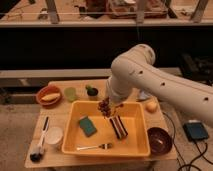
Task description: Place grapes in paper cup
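A small bunch of dark reddish-purple grapes (104, 106) hangs above the back part of the yellow bin (141, 146). My gripper (111, 104) is shut on the bunch, and the big white arm reaches in from the right and hides most of the gripper. At the table's front left, outside the bin, stands the white paper cup (53, 135). The grapes are well to the right of it and higher.
In the bin lie a green sponge (87, 126), a dark striped block (119, 127) and a fork (95, 147). An orange bowl (49, 95), pale green cup (70, 93) and small green plant in a dark pot line the back. A yellow-orange fruit (151, 106), dark bowl (160, 140) and brush (39, 145) are nearby.
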Available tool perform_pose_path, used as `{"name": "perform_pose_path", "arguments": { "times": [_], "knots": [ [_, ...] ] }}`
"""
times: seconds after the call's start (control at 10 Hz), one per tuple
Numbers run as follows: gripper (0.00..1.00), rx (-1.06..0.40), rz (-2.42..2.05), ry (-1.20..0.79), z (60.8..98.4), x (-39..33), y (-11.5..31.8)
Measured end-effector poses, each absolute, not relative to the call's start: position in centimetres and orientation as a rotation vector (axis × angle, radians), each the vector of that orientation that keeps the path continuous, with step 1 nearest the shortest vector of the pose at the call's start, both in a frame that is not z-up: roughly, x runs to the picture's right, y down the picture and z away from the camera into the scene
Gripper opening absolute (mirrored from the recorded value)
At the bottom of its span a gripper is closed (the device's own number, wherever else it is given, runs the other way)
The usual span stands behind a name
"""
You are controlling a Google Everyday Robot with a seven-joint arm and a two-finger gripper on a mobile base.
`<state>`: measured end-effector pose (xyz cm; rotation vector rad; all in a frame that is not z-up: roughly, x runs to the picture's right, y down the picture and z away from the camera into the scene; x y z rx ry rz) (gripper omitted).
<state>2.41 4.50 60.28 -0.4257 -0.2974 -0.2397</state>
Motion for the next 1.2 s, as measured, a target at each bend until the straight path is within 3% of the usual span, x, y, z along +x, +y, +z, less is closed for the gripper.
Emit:
{"name": "perform_pose_path", "arguments": {
  "times": [0.5, 1.2],
  "knots": [
    [0.00, -0.402, -0.249, -0.395, 60.4, 0.7, 3.6],
    [0.00, -0.399, -0.285, -0.676, 61.8, -13.3, 1.4]
  ]
}}
